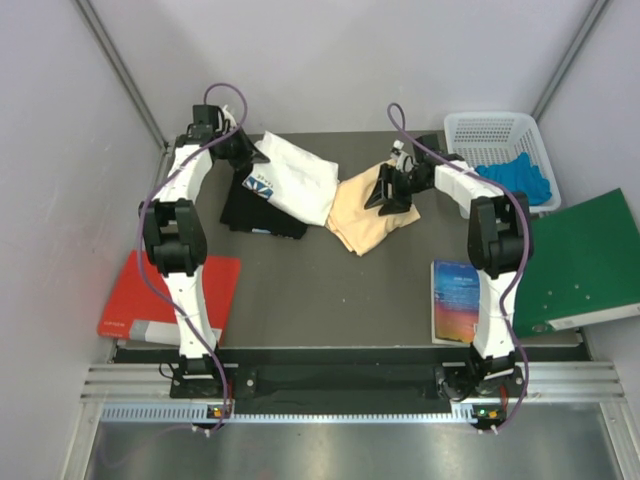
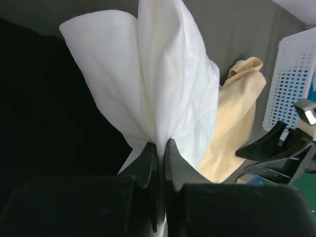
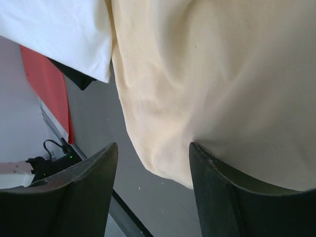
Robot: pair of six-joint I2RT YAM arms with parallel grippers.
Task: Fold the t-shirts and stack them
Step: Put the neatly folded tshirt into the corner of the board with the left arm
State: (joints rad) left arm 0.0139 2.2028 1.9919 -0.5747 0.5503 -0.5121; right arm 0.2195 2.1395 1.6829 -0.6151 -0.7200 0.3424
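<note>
**A:** Where are the two shirts?

**B:** Both lie at the far middle of the dark bench point(image 1: 320, 290). The white t-shirt point(image 1: 295, 178), with a small dark-blue print at its near-left edge, sits to the left, partly over a black cloth point(image 1: 262, 218). The peach t-shirt point(image 1: 358, 222) lies crumpled just to its right, and their edges meet.

**A:** What is the left arm doing?

**B:** The left end effector point(image 2: 159, 146) is clamped on the white t-shirt at its far-left edge. In the wrist view the fingers are pressed together, and a gathered fold of white cloth fans up from between them.

**A:** And the right?

**B:** The right end effector point(image 3: 153, 148) is over the far side of the peach t-shirt with its jaws apart. In the wrist view, peach cloth shows in the gap between them. I cannot tell whether the fingers touch the cloth.

**A:** Anything else around?

**B:** A white basket point(image 1: 470, 125) at the far right holds a blue item point(image 1: 520, 175). A green folder point(image 1: 585, 260) lies at the right edge. A book point(image 1: 455, 300) is beside the right arm, and a red folder point(image 1: 140, 300) is at the near left.
</note>
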